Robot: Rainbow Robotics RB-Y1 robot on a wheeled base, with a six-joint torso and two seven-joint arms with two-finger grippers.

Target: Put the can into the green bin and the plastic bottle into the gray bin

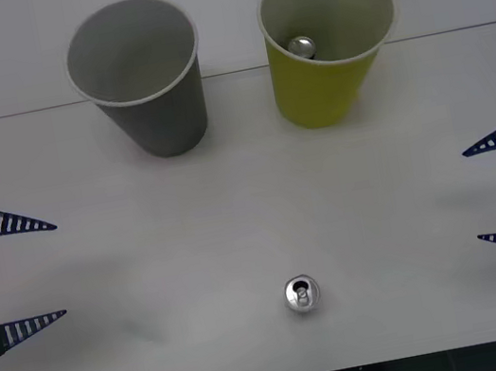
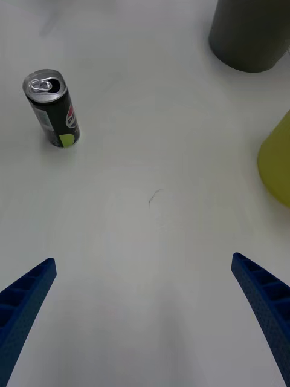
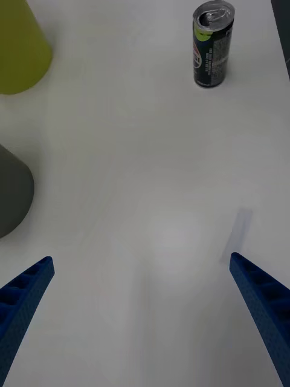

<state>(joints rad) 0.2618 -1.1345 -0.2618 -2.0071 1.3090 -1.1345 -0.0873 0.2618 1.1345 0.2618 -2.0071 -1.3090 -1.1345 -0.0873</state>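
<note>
- Dark-bodied drink can (image 1: 302, 294) with a silver top and pull tab: stands upright on the white table (image 1: 256, 232), near the front edge, roughly midway between the two arms and well apart from both bins. The right wrist view (image 2: 53, 109) shows white print and a yellow-green patch on its body; the left wrist view (image 3: 212, 45) shows it upright as well, touched by nothing.
- Green bin (image 1: 327, 42): yellow-green, tapered, pale inside, upright at the far side of the table, toward the robot's right. A second can (image 1: 301, 46), of which the silver top is what can be seen, lies inside it.
- Gray bin (image 1: 141, 77): same tapered shape, pale rim, upright just beside the green bin on the robot's left, apart from it. Nothing can be seen inside.
- Left gripper (image 1: 59, 270): at the left edge of the table, blue ribbed fingers spread wide, holding nothing, well apart from the standing can.
- Right gripper (image 1: 471, 196): at the right edge of the table, fingers likewise spread wide and empty, well apart from the standing can.
- Table: one faint dark mark (image 2: 154, 196) on its surface in the right wrist view.
</note>
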